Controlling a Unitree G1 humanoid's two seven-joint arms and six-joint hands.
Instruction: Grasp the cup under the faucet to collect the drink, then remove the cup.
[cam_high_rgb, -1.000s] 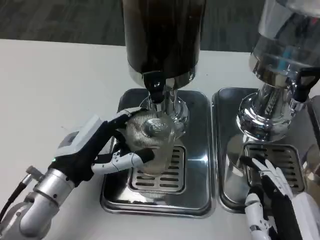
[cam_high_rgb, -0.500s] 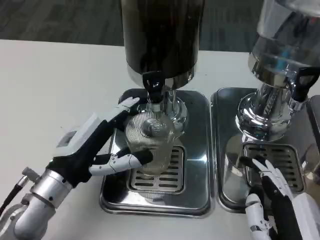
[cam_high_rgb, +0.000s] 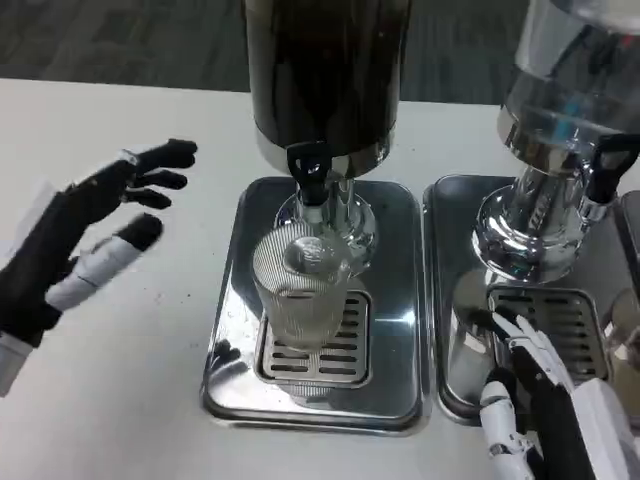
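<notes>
Nearest the robot, at the tabletop's (cam_high_rgb: 150, 350) front right, the right robot hand (cam_high_rgb: 530, 400) lies over the front edge of the right drip tray (cam_high_rgb: 440, 300), fingers loosely apart and holding nothing. Further in, toward the left edge of the tabletop, the left robot hand (cam_high_rgb: 85, 245) hangs above the bare white surface with its fingers spread wide and empty. The cup (cam_high_rgb: 300, 295), clear and ribbed, stands upright on the grille of the left drip tray (cam_high_rgb: 385, 300), directly below the black faucet (cam_high_rgb: 310, 175) of the dark dispenser (cam_high_rgb: 325, 70); its long axis is vertical. The cup lies to the right of the left robot hand and slightly nearer the front edge, with a clear gap of tabletop and tray rim between them. Judging by the spacing, neither hand is clearly closer, but the left has open tabletop up to the cup's side, while the right has the tray rims between it and the cup.
</notes>
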